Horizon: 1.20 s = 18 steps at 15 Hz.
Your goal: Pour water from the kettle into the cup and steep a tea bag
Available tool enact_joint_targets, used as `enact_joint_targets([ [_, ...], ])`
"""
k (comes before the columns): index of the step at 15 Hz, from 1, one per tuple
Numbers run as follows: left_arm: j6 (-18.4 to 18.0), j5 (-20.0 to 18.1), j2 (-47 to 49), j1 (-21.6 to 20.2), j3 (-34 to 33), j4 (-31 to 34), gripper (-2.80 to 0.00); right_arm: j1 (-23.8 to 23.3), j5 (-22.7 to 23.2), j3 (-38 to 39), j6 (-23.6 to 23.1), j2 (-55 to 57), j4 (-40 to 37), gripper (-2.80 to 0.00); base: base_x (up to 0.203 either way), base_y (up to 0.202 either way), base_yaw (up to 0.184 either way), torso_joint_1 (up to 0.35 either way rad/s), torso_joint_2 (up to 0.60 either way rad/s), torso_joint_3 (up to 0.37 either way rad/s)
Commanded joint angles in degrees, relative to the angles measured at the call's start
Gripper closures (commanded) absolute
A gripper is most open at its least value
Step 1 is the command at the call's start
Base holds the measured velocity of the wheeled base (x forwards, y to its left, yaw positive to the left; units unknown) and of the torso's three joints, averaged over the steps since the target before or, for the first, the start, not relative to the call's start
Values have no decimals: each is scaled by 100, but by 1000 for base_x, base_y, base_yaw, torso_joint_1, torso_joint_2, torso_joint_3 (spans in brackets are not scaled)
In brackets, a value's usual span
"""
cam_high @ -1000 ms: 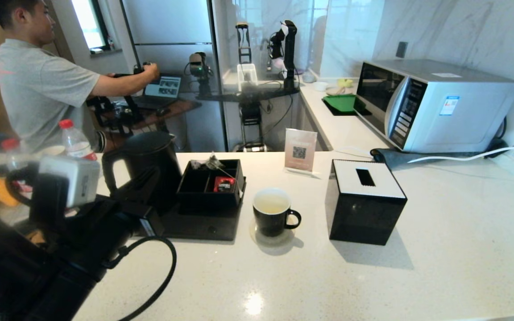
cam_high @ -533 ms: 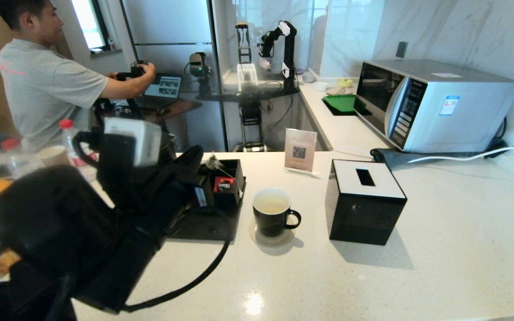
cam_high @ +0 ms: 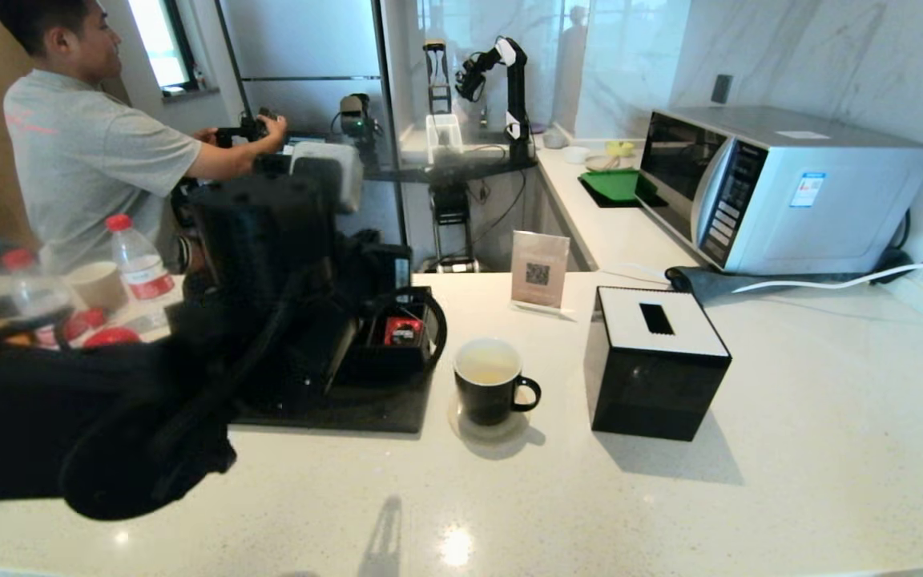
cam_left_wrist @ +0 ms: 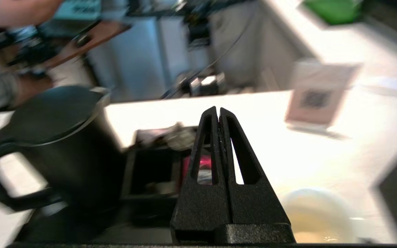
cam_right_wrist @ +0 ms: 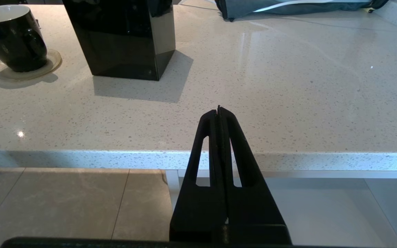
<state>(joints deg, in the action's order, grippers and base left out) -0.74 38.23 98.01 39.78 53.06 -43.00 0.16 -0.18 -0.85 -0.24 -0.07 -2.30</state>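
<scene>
The cup [cam_high: 489,390], a glossy black mug with pale yellowish water [cam_high: 487,366] inside, stands on a round coaster right of the black tray. My left arm [cam_high: 261,240] reaches across the tray and hides the kettle in the head view. In the left wrist view the matte-black kettle [cam_left_wrist: 57,137] stands beside the black compartment box [cam_left_wrist: 150,165]. My left gripper [cam_left_wrist: 218,110] hangs shut and empty above that box, with the cup [cam_left_wrist: 317,217] near it. A blurred pale pouch [cam_left_wrist: 176,134] lies at the box's far edge; I cannot tell if it is the tea bag. My right gripper [cam_right_wrist: 218,109] is shut, parked at the counter's front edge.
A red packet [cam_high: 404,330] lies in the box. A black tissue box [cam_high: 654,361] stands right of the cup, with a QR sign [cam_high: 540,271] behind and a microwave [cam_high: 774,188] at the back right. Red-capped bottles [cam_high: 137,256] and a paper cup [cam_high: 97,284] stand at the left.
My left arm has swung up from the lower left and forward over the kettle toward the compartment box. The cup and the right arm have not moved.
</scene>
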Motion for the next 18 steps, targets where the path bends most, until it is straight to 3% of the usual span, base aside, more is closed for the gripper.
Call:
enact_joint_targets([
  [1, -4, 18, 54, -420, 399, 884, 0, 2, 1, -3, -2, 7, -2, 0, 0, 0, 0, 0, 0, 0],
  [6, -15, -267, 358, -952, 1317, 2386, 0, 2, 1, 4, -2, 7, 1, 0, 0, 0, 0, 0, 0, 0],
  [11, -23, -1054, 640, -1146, 2294, 4039, 0, 2, 1, -2, -2, 7, -5, 0, 0, 0, 0, 0, 0, 0],
  [16, -31, -1162, 1052, -1154, 3134, 5288, 0, 2, 1, 4, -2, 7, -1, 0, 0, 0, 0, 0, 0, 0],
  [18, -31, -1173, 1281, -1157, 3420, 5475, 0, 2, 1, 5, -2, 7, -1, 0, 0, 0, 0, 0, 0, 0],
])
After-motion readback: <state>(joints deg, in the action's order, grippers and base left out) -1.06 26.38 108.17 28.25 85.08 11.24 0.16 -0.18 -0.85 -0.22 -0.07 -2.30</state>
